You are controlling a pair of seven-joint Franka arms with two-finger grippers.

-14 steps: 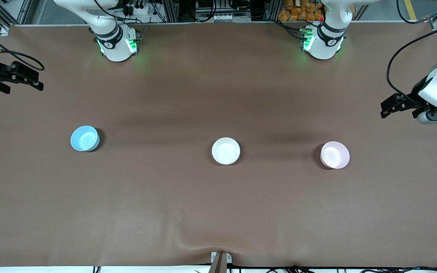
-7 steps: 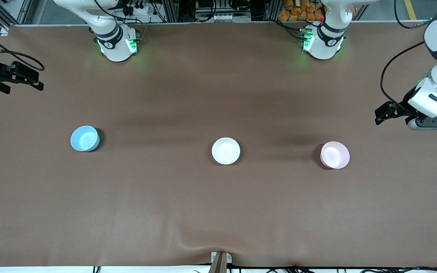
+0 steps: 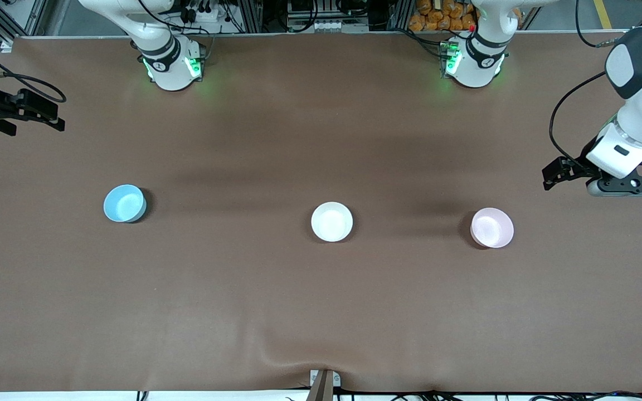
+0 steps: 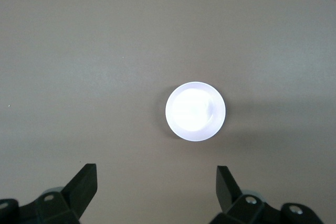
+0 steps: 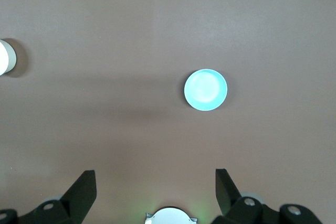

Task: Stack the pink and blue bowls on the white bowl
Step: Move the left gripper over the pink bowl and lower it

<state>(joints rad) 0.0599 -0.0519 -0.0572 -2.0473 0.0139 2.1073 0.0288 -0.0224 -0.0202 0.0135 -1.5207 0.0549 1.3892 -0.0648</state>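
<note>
Right, nothing stacked: glossy round pale pink bowl [image 3: 492, 227], sky-blue bowl [image 3: 124, 203] flanking white bowl [image 3: 331, 221]. Left gripper [image 3: 597, 177] splayed over table; right gripper [image 3: 17, 114] splayed, waiting. Next: descend on pink rim.

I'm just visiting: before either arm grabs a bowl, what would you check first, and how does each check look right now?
1. white bowl empty, ready as base: ok.
2. pink bowl upright, standing alone: ok.
3. blue bowl upright, standing alone: ok.
4. left gripper open, holding nothing, up over the table near the pink bowl: ok.
5. right gripper open, holding nothing, waiting at its end of the table: ok.
6. Left gripper centred over the pink bowl: not ok.
</note>
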